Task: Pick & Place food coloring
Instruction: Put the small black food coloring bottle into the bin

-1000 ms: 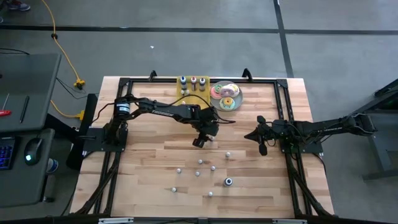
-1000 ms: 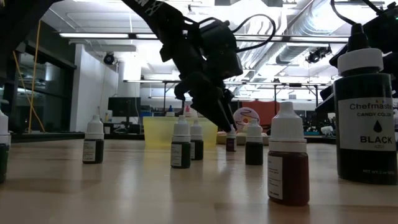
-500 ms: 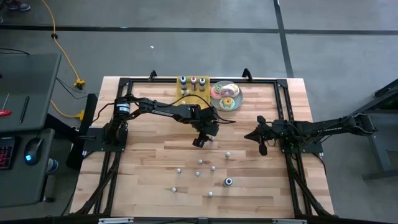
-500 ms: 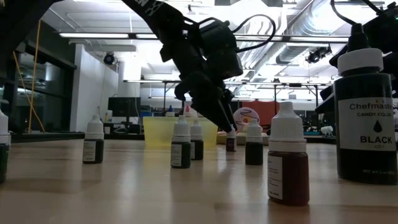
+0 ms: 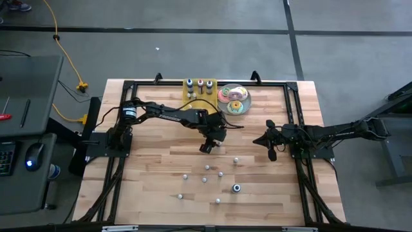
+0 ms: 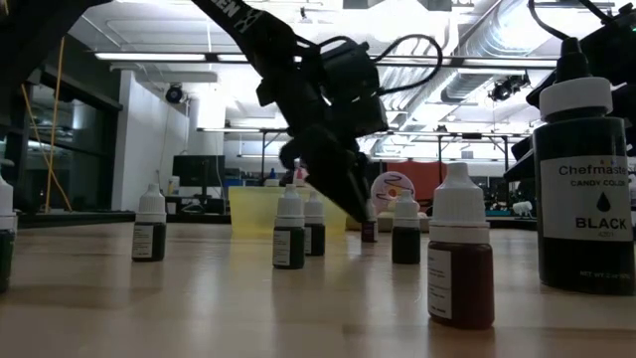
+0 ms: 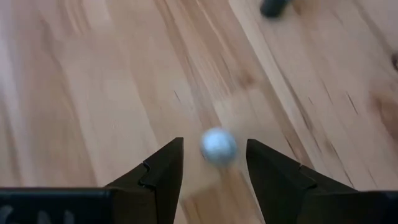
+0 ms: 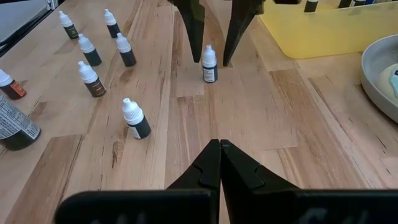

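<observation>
Small food coloring bottles with white caps stand scattered on the wooden table [image 5: 154, 174], several of them near its middle [image 5: 206, 169]. My left gripper [image 5: 205, 147] points steeply down over one of them [image 8: 209, 65]. It is open, with one finger on either side of the bottle's white cap [image 7: 219, 146], and a gap shows on both sides. This bottle stands upright on its base. My right gripper [image 8: 219, 146] waits shut at the table's right side [image 5: 259, 140] and holds nothing.
A yellow tray [image 5: 201, 89] holding a few bottles sits at the far edge, with a plate of doughnuts [image 5: 234, 100] to its right. A larger black bottle [image 5: 237, 188] stands toward the near edge. Bare wood lies left of the scattered bottles.
My left gripper has sunk a little over the small bottle, so its fingertips now stand beside the cap. Its fingers have stayed open. The bottle has not moved.
</observation>
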